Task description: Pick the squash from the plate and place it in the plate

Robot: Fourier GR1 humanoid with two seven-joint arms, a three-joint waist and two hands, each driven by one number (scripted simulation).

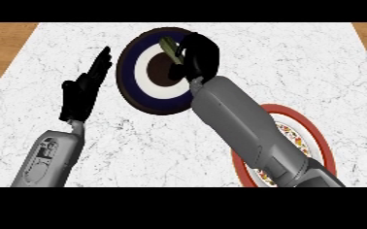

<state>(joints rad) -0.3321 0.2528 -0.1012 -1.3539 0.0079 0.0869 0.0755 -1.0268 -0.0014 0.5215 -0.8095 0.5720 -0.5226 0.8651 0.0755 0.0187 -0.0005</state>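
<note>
- White marble counter [143, 150] carries two plates: blue plate [140, 75] far, red plate [315, 136] near right.
- Right hand [197, 58] curls round the one squash [170, 48], over the blue plate's right side.
- Carry looks done; release remains, I judge.
- Left hand [84, 89] rests open, left.

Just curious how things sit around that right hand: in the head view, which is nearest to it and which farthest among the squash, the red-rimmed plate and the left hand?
1. squash: in the right hand, over the dark blue plate.
2. left hand: open, across that plate to the left.
3. red-rimmed plate: lower right, under the forearm.
</note>
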